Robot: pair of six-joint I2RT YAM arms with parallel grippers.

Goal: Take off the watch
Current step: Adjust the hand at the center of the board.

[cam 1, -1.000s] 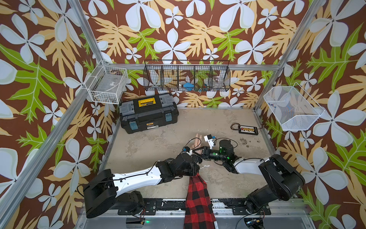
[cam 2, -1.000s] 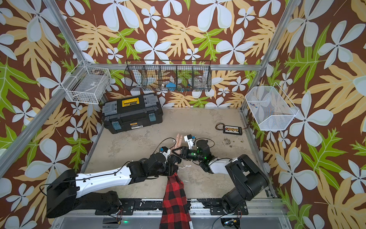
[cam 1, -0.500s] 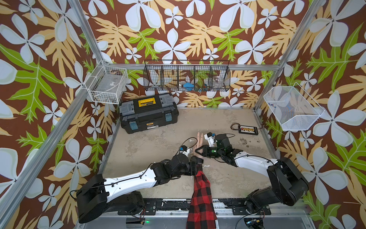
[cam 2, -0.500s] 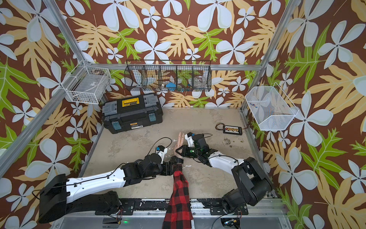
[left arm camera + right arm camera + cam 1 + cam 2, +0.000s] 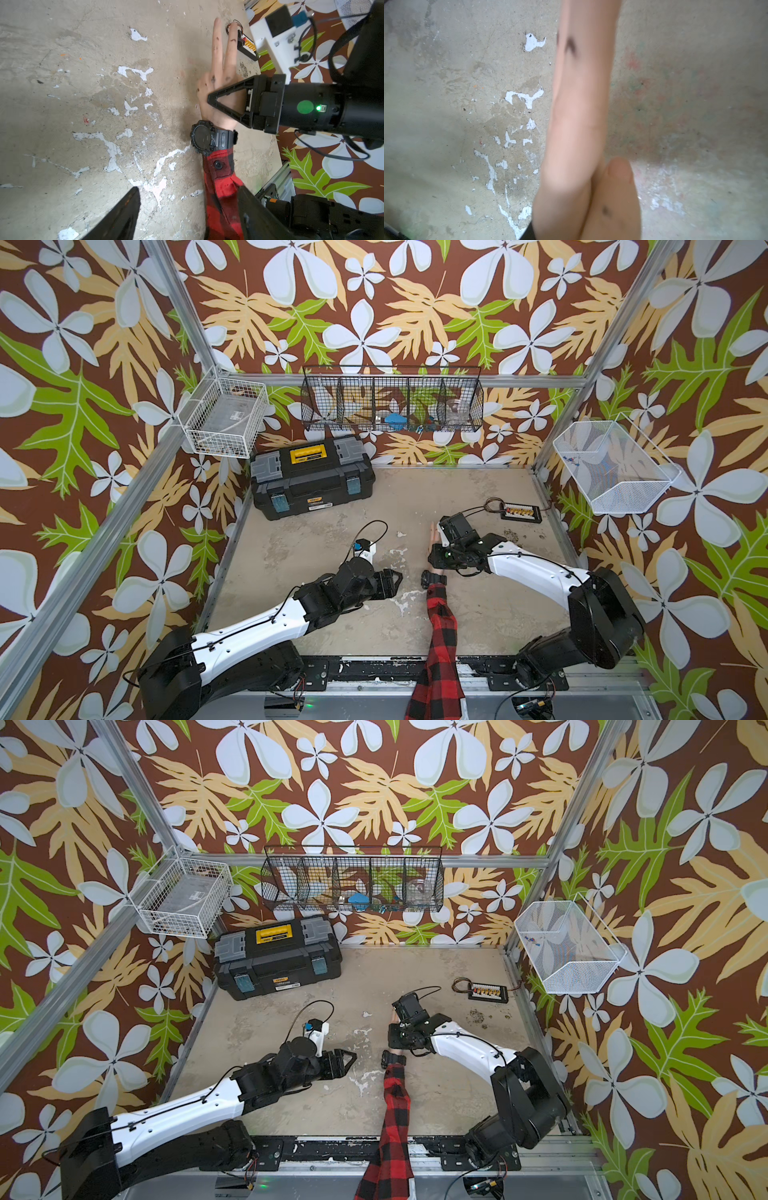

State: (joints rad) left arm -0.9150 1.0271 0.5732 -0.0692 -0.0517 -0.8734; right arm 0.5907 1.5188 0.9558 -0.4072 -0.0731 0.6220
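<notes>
Plainly, watch (image 5: 204,137) strapped on, face lettering unreadable, right claw (image 5: 212,98) clamped on hand (image 5: 209,83), left claw (image 5: 187,190) apart.

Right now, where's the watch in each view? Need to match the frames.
Top view: watch just below centre, on the wrist beyond the red plaid sleeve.
Top view: watch just below centre, same wrist, same sleeve.
Left wrist: watch, round face showing, between hand and sleeve.
Right wrist: not in it; only the hand shows.
Shared landmark: the hand, whose fingertips show in the top left view but not the top right.
</notes>
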